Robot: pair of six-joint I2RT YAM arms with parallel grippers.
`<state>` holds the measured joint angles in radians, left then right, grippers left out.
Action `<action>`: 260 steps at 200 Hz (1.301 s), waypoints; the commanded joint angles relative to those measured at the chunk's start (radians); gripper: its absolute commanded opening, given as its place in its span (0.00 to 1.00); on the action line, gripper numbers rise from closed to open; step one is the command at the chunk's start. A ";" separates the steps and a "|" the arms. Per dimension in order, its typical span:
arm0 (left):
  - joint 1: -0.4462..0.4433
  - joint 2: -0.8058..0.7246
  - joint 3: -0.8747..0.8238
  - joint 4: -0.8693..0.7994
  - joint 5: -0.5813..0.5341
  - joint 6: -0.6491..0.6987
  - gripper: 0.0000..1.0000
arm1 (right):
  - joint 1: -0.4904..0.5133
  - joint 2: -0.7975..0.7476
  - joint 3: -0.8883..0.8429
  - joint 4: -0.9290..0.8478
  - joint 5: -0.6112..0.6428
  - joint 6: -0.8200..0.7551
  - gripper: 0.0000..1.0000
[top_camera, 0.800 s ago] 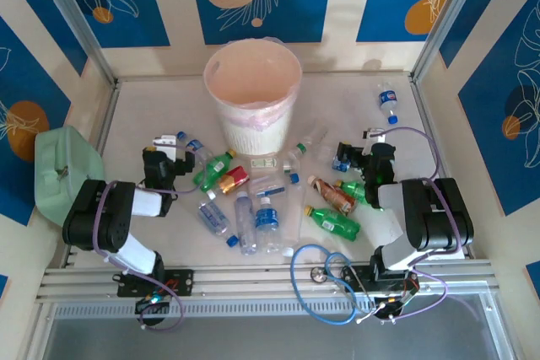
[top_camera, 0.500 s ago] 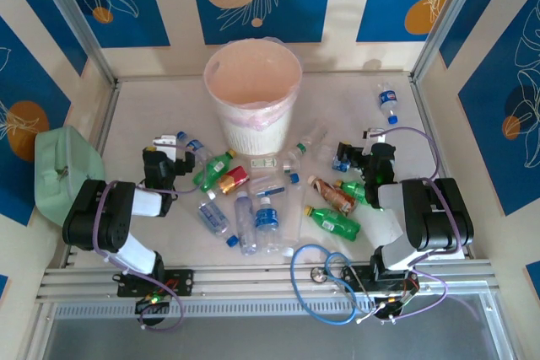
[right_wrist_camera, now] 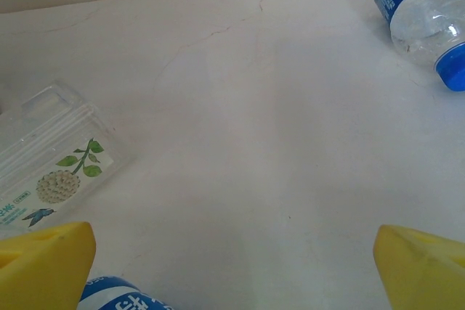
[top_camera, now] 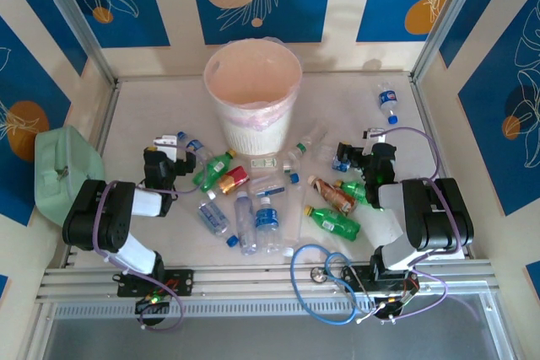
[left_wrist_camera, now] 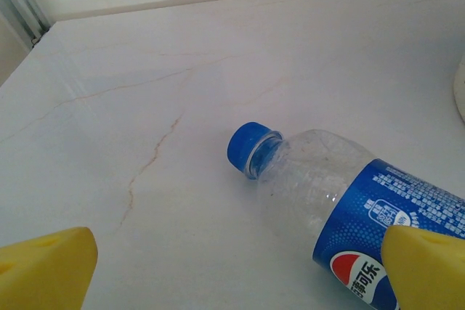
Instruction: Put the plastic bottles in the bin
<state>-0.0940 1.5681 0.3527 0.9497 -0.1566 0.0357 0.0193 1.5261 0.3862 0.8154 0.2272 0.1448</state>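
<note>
Pale marble counter [top_camera: 152, 107] | bin [top_camera: 253, 128] at 12 o'clock | bottles [top_camera: 267, 217] strewn centre | mint case [top_camera: 57, 173] at 9 o'clock | left fingers [left_wrist_camera: 43, 266] and right fingers [right_wrist_camera: 43, 259] wide apart

A clear bottle [left_wrist_camera: 341, 208] with a blue cap [left_wrist_camera: 247, 147] lies on the pale table [left_wrist_camera: 145, 107] (faint brown veins cross it), between the wide-spread yellow fingertips [left_wrist_camera: 43, 270].

A mint-green case [top_camera: 57, 170] sits beside the left edge of the pale, veined worktop [top_camera: 152, 107]; a blue cable [top_camera: 293, 278] coils at the near rail [top_camera: 245, 280], below blue leaf-patterned walls [top_camera: 253, 6].
</note>
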 commanded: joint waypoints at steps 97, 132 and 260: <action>-0.111 -0.584 0.499 -1.308 -0.281 -0.567 0.93 | -0.076 -0.374 0.696 -1.470 0.138 0.637 0.90; -0.286 -0.586 0.559 -1.453 -0.231 -0.645 0.90 | -0.070 -0.030 1.150 -1.917 0.195 0.491 0.92; -0.415 -0.619 0.545 -1.551 -0.142 -0.811 0.75 | -0.288 0.434 1.330 -1.691 -0.161 0.317 0.71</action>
<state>-0.5026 0.9474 0.9039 -0.5709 -0.2882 -0.7406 -0.2485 1.8931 1.7317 -0.9684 0.2077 0.5091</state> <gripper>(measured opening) 0.751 0.708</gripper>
